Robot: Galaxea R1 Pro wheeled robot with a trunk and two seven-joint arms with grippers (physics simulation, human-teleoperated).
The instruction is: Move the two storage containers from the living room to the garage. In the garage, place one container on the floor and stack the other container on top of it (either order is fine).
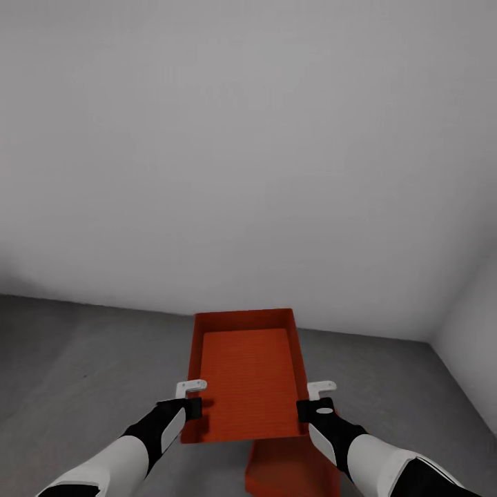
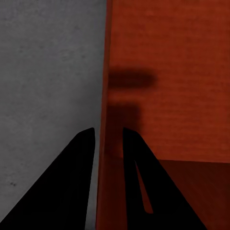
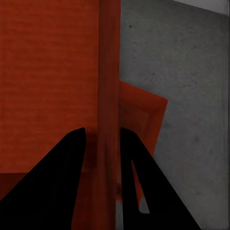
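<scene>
I hold one orange-red storage container (image 1: 248, 373) in the air in front of me, open side up. My left gripper (image 1: 193, 407) is shut on its left wall (image 2: 104, 143), one black finger on each side of the wall. My right gripper (image 1: 307, 408) is shut on the right wall (image 3: 108, 134) in the same way. The second storage container (image 1: 293, 469) sits on the dark grey garage floor (image 1: 83, 359) below the held one, mostly hidden by it; a corner of it (image 3: 143, 120) shows past the held wall in the right wrist view.
A plain white-grey wall (image 1: 248, 152) rises straight ahead, close by. Another wall (image 1: 476, 345) meets it at the right, forming a corner. Bare grey floor spreads to the left of the containers.
</scene>
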